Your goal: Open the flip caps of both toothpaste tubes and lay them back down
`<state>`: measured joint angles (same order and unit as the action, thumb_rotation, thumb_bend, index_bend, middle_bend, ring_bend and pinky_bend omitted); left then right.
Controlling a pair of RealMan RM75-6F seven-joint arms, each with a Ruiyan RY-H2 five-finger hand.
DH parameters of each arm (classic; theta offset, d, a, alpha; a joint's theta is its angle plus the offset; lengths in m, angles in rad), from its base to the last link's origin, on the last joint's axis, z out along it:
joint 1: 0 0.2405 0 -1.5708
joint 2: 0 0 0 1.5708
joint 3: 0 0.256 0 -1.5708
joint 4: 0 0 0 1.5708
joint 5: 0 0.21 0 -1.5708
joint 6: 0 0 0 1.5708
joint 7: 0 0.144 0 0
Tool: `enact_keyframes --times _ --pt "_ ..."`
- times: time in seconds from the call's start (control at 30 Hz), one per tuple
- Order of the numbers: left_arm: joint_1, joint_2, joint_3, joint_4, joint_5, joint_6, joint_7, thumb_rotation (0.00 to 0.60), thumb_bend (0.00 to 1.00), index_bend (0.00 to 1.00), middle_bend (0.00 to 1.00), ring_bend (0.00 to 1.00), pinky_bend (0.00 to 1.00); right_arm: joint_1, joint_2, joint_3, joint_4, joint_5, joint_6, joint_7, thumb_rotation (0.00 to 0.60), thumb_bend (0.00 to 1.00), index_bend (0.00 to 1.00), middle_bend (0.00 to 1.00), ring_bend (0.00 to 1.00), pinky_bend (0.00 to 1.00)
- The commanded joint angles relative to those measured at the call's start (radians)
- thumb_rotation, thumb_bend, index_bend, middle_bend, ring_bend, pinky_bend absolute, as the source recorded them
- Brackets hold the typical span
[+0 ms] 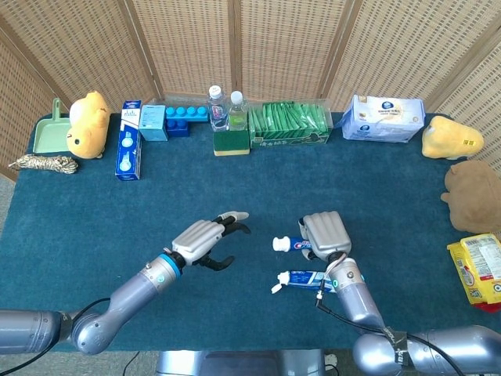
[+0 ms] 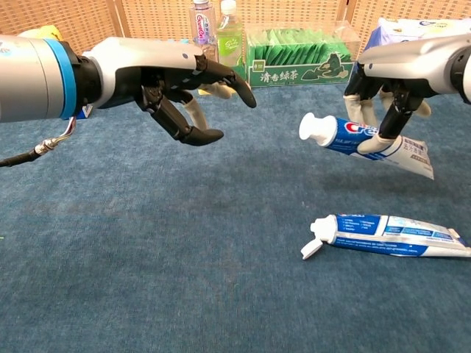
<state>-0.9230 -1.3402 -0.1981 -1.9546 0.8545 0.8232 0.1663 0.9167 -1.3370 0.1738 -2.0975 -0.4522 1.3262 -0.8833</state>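
My right hand grips a toothpaste tube above the blue cloth, its white cap pointing left and still closed. A second tube lies flat on the cloth just below it, with its flip cap swung open at the left end. My left hand hovers open to the left of the held tube, fingers spread and reaching toward the cap, a short gap apart from it.
Along the back edge stand two bottles, a green packet box, a sponge, blue blocks, a light bulb carton and a tissue pack. Plush toys sit at both sides.
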Motion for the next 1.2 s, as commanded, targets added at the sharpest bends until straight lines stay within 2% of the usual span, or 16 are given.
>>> enact_keyframes --times 0.03,0.63,1.2 --pt "-0.007 -0.002 0.003 0.003 -0.008 -0.006 0.002 0.600 0.40 0.21 0.07 0.05 0.31 0.002 -0.005 -0.001 -0.005 -0.003 0.004 0.000 0.600 0.51 0.91 0.78 0.70 0.76" --pt "-0.063 0.015 -0.018 0.022 -0.055 -0.134 -0.090 0.600 0.40 0.17 0.03 0.01 0.32 0.017 -0.036 -0.006 -0.043 -0.018 0.026 -0.010 0.600 0.51 0.91 0.78 0.70 0.76" --pt "-0.101 0.021 -0.028 0.070 -0.026 -0.243 -0.199 0.600 0.40 0.19 0.02 0.00 0.32 0.044 -0.085 -0.004 -0.021 0.000 0.038 -0.039 0.600 0.51 0.91 0.78 0.70 0.76"
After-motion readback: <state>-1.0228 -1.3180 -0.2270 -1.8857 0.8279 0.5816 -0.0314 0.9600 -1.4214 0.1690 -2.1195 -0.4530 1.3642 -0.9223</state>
